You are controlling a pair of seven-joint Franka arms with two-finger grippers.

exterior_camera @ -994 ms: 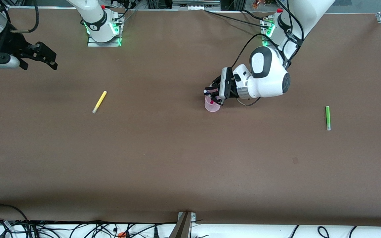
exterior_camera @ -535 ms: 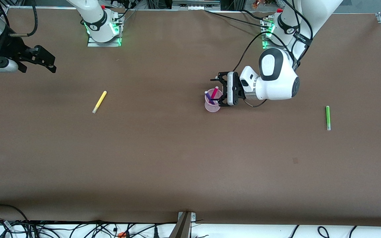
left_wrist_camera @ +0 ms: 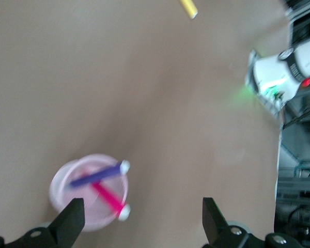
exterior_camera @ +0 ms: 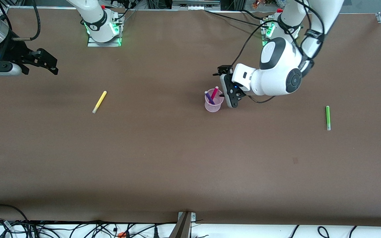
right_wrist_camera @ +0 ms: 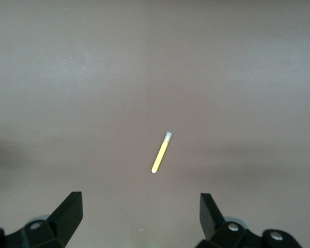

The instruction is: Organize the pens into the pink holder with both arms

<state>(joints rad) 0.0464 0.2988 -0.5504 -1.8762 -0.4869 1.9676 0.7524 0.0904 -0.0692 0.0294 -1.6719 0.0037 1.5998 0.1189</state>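
Pens, two of them, a dark purple stick (exterior_camera: 208,98) and a magenta-pink stick (exterior_camera: 214,93), lean inside the small translucent pink round cup (exterior_camera: 213,106) on the brown tabletop (exterior_camera: 164,148); left hand (exterior_camera: 223,86) hovers just beside the cup, fingers apart and empty; yellow pen (exterior_camera: 99,101) lies toward the right arm's end; green pen (exterior_camera: 327,117) toward the left arm's end; right hand (exterior_camera: 46,62) waits, spread apart, up over the tabletop well apart from the cup.

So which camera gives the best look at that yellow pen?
The right wrist view: the yellow pen lies whole and centred on the table below the open right fingers. The front view shows it whole but small. The left wrist view catches only its tip at the edge.
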